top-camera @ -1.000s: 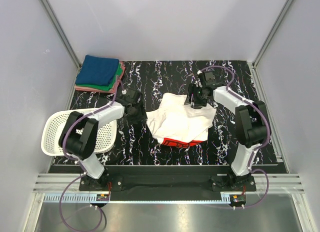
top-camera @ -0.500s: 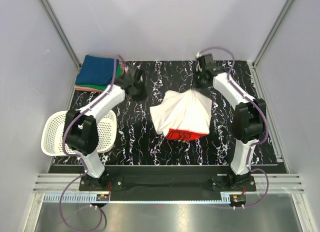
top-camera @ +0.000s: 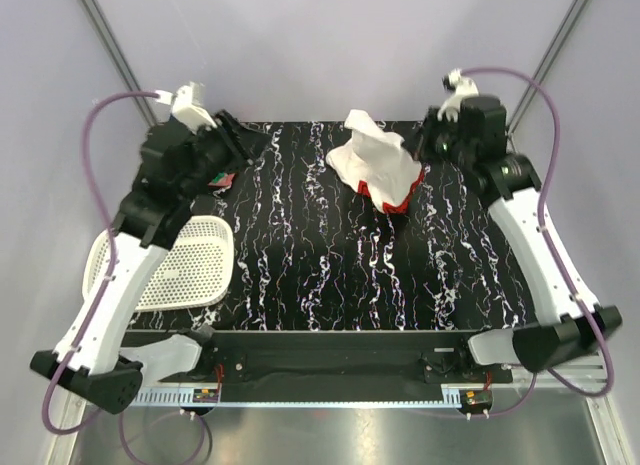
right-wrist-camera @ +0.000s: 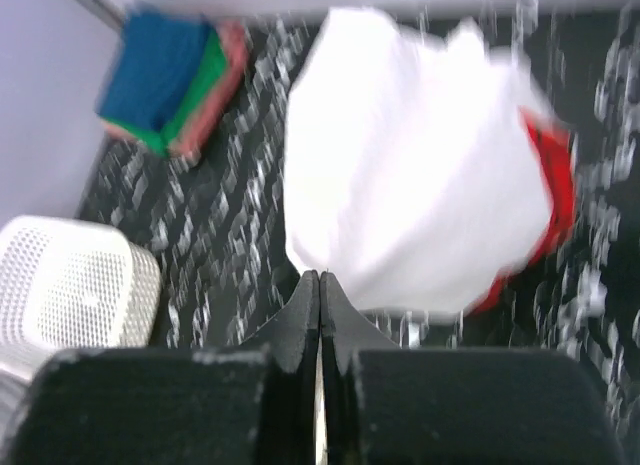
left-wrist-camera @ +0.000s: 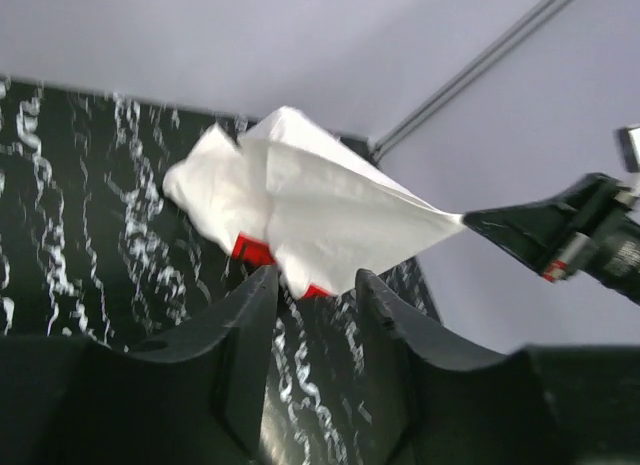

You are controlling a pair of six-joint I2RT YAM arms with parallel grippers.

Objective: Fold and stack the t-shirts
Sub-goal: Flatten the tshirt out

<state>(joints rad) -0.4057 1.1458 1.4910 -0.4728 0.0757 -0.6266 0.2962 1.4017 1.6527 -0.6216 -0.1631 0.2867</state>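
The right end effector (right-wrist-camera: pixel 319 280), fully closed, pinches the white t-shirt (top-camera: pixel 378 165); its long axis runs leftward, red print (top-camera: pixel 395 198) seemingly lowest; left end effector (left-wrist-camera: pixel 315 280) half open, empty

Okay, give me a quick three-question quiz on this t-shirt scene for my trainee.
1. True or false: the left gripper holds the white t-shirt.
2. Which colour tops the folded stack? A green, B blue, C pink.
3. Which gripper is nearer the mesh basket?
Key: 1 false, the right gripper holds it; 2 B; 3 left.
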